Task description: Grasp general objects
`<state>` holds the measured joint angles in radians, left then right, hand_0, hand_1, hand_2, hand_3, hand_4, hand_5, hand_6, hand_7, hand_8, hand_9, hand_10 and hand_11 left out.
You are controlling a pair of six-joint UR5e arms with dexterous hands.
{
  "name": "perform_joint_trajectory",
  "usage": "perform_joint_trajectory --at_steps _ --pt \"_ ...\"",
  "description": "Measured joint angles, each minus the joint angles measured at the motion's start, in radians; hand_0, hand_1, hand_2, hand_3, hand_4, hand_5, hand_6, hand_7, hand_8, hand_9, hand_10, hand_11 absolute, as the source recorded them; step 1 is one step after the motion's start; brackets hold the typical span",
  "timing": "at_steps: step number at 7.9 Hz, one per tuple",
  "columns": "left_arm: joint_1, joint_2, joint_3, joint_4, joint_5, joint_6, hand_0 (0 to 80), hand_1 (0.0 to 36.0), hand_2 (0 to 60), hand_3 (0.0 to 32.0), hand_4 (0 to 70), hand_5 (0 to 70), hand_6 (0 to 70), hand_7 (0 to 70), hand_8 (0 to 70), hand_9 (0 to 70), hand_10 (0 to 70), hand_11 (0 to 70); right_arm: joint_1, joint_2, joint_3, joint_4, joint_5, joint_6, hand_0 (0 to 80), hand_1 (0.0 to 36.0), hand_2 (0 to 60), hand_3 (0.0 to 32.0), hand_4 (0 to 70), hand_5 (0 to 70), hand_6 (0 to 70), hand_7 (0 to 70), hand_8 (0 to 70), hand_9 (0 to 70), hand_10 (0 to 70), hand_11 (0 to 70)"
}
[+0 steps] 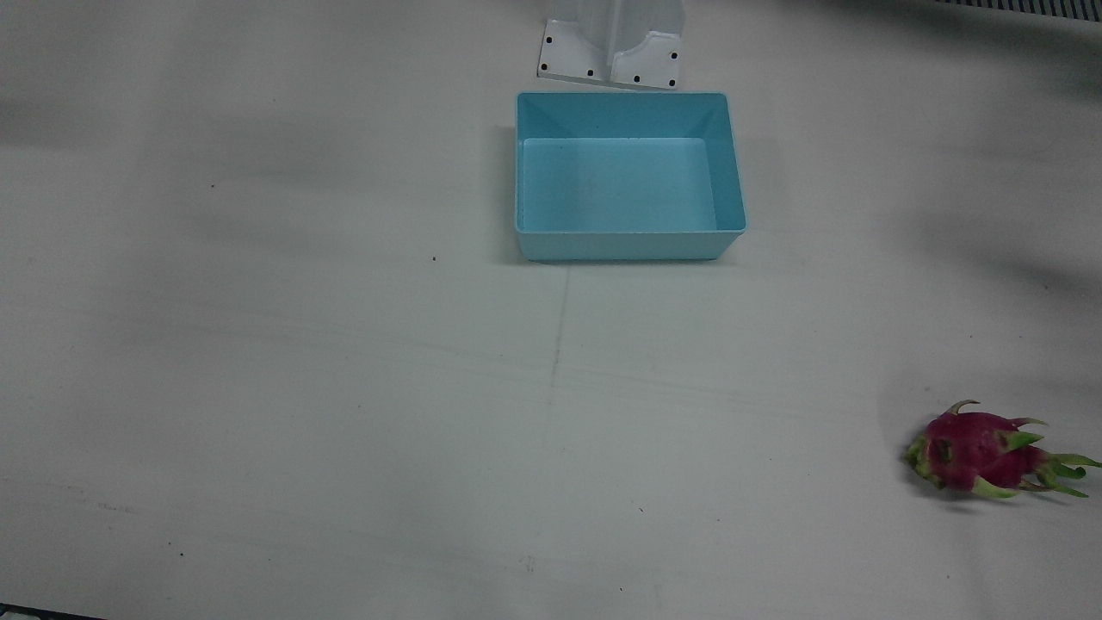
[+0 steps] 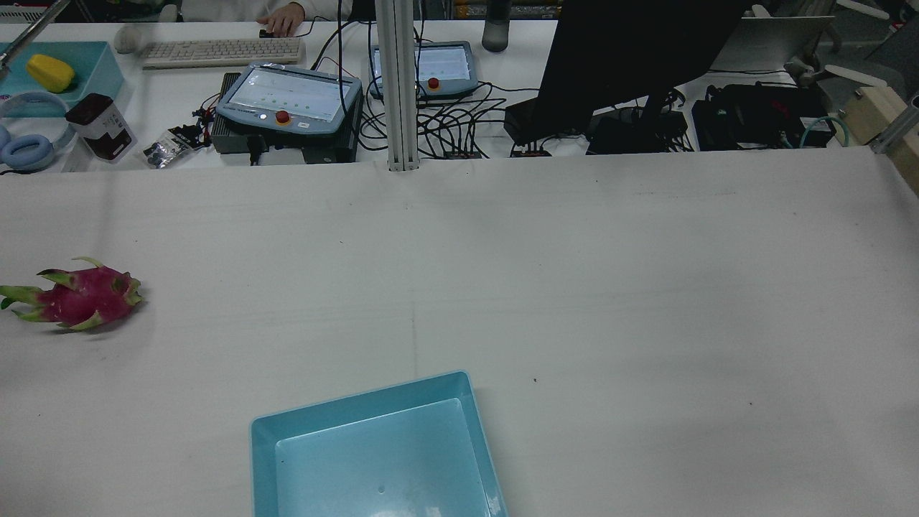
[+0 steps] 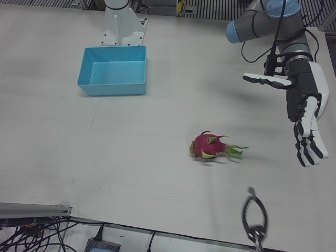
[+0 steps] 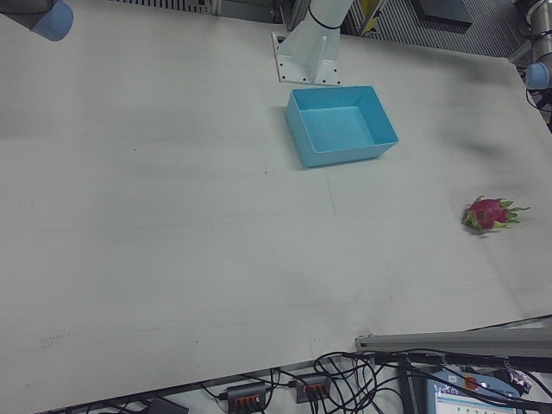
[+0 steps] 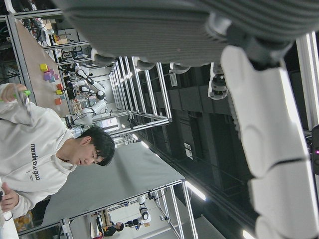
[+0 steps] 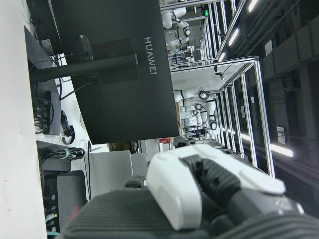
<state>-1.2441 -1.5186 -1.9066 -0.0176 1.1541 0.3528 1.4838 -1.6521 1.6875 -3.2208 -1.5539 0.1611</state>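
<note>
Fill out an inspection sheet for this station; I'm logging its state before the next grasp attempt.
Surface: white table, a few dark specks.
Job's things: dragon fruit lying on its side on the robot's left half; blue bin empty, beside the pedestal.
Clutter: nothing seen on the worktable.
Hands: left hand raised, open, apart from the fruit; right hand only partly seen, open and empty.
Cables: bundles along the table's operator edge.
Surroundings: desk with keyboard, two pendants, monitor; a person seated.
</note>
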Motion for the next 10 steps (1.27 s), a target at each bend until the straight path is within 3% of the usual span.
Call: perform_joint_trajectory --at_steps 2,5,8,10 --pt "-0.029 0.006 -0.024 -0.011 0.018 0.001 49.9 17.2 7.8 21.8 4.8 0.0 0.0 1.4 0.0 0.0 0.0 0.0 0.000 0.000 0.000 0.001 0.000 0.000 0.0 0.0 0.0 0.0 0.0 0.0 0.0 0.0 0.0 0.0 0.0 0.0" --pt "-0.087 0.005 -0.073 0.005 0.056 0.004 50.0 17.6 8.6 23.2 5.0 0.0 0.0 2.7 0.0 0.0 0.0 0.0 0.000 0.000 0.000 0.000 0.000 0.000 0.0 0.0 0.0 0.0 0.0 0.0 0.0 0.0 0.0 0.0 0.0 0.0" --pt "-0.279 -0.081 -0.068 0.064 0.229 -0.001 50.2 17.6 9.2 21.6 6.2 0.0 0.0 4.5 0.0 0.0 0.0 0.0 0.000 0.000 0.000 -0.001 0.000 0.000 0.0 0.0 0.0 0.0 0.0 0.0 0.0 0.0 0.0 0.0 0.0 0.0" --pt "-0.321 -0.123 -0.070 0.112 0.256 0.005 49.7 17.1 8.8 22.4 5.6 0.0 0.0 3.2 0.0 0.0 0.0 0.0 0.000 0.000 0.000 -0.001 0.000 0.000 0.0 0.0 0.0 0.0 0.0 0.0 0.0 0.0 0.0 0.0 0.0 0.0"
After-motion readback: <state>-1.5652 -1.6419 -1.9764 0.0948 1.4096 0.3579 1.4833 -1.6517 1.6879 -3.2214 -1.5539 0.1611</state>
